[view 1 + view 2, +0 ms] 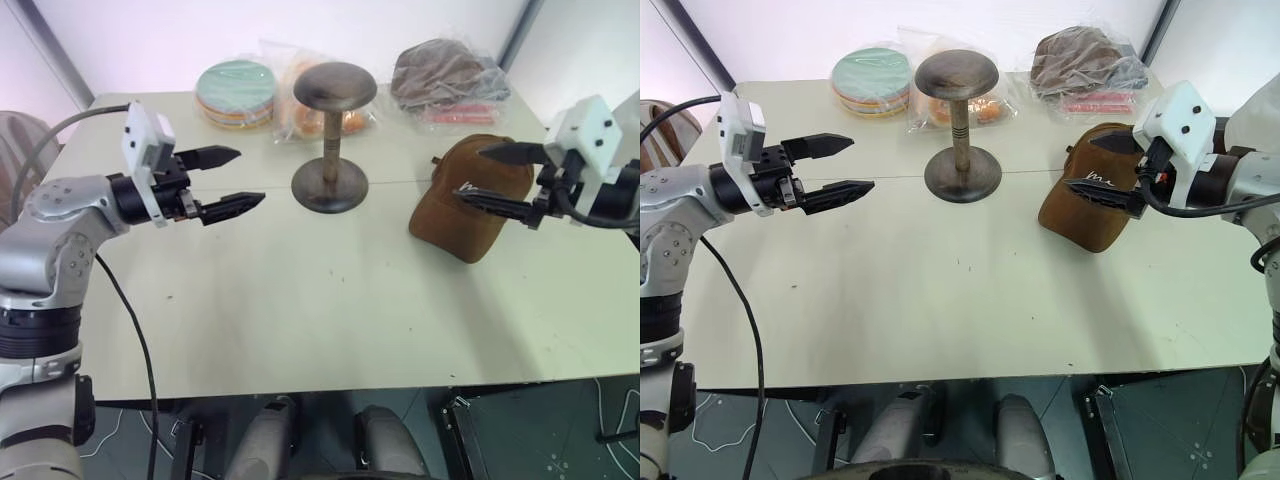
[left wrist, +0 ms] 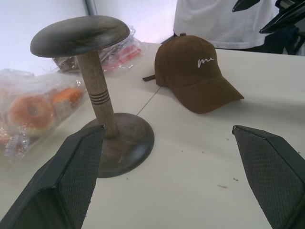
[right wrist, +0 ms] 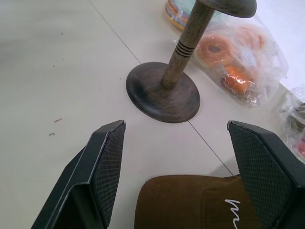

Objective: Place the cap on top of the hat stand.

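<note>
The brown cap (image 1: 470,205) with a white script logo lies on the table's right side, brim toward the front. My right gripper (image 1: 468,174) hangs open just over it, one finger across the crown and one across the front; in the right wrist view the cap (image 3: 190,202) sits low between the fingers (image 3: 102,167). The dark hat stand (image 1: 330,140) stands upright at the table's middle back, its domed top bare. Left of the stand, my left gripper (image 1: 250,177) is open and empty, held level above the table and pointing toward the stand (image 2: 95,86).
Behind the stand lie a plastic-wrapped stack of colourful discs (image 1: 235,92), a bag of orange round things (image 1: 305,120) and a plastic-wrapped greyish-brown hat (image 1: 445,72) with a pink packet (image 1: 460,112). The pale table (image 1: 300,320) has a bare front half. A person's white garment (image 2: 214,19) shows beyond the table.
</note>
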Robot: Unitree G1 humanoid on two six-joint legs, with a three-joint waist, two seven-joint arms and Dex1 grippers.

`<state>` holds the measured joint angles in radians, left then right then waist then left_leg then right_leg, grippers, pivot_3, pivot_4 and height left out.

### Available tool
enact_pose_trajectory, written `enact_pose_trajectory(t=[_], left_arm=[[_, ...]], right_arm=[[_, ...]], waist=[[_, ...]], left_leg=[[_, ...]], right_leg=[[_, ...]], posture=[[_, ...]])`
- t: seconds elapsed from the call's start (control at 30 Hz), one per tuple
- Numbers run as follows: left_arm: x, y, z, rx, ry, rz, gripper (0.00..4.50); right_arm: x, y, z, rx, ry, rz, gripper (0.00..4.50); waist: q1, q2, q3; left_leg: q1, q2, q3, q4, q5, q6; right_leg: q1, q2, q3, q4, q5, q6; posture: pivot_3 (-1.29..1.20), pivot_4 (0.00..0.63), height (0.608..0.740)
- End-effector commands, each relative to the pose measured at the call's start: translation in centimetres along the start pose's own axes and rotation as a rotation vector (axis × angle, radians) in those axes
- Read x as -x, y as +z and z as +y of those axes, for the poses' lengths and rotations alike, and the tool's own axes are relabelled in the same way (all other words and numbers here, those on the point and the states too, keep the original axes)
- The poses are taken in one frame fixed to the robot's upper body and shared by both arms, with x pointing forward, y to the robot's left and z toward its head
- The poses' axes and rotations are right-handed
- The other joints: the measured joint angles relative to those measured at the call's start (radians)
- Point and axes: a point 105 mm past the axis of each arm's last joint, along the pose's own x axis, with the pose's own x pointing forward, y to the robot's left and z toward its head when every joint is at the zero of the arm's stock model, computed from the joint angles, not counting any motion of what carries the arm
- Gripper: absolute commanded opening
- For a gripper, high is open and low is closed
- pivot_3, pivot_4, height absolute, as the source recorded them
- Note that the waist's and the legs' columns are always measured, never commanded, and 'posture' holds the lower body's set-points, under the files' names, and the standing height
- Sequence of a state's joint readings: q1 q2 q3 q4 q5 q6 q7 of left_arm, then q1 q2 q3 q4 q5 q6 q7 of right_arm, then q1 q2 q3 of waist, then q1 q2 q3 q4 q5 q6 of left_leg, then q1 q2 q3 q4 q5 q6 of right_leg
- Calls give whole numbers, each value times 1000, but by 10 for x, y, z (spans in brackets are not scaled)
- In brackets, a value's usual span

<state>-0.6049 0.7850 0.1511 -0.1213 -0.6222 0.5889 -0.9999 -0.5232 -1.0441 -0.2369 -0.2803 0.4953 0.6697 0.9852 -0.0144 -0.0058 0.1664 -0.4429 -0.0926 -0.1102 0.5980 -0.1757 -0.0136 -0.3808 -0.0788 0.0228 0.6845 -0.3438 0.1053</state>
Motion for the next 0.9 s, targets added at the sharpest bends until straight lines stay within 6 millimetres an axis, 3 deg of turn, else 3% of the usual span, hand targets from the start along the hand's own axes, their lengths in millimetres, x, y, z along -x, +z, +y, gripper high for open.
enact_pose_trajectory(t=[0.03,0.27,0.43,0.6,0.9], left_arm=[[2,17,-1,-53,-2,-35,4500],[-1,16,-3,-52,-15,-37,4500],[-3,12,-5,-44,-23,-39,4500],[-5,1,-9,-21,-23,-34,4500],[-8,-5,-14,7,-27,-42,4500]], right_arm=[[8,16,-2,65,-30,-24,3485],[1,16,4,88,-55,-17,3485],[-9,-7,14,152,-171,81,3485],[-15,-23,49,215,-233,78,3485],[-10,-63,64,534,-461,179,3485]], waist=[[0,0,0],[0,0,0],[2,0,0],[2,0,0],[4,-1,-1]], left_leg=[[0,0,0,0,0,0],[0,0,0,0,0,0],[0,0,0,0,0,0],[0,0,0,0,0,0],[0,0,-1,2,1,-1]], right_leg=[[0,0,0,0,0,0],[0,0,0,0,0,0],[0,0,0,0,0,0],[0,0,0,0,0,0],[1,0,0,1,0,0]], posture=[[0,150,740],[0,150,740],[0,150,740],[0,150,740],[0,150,740]])
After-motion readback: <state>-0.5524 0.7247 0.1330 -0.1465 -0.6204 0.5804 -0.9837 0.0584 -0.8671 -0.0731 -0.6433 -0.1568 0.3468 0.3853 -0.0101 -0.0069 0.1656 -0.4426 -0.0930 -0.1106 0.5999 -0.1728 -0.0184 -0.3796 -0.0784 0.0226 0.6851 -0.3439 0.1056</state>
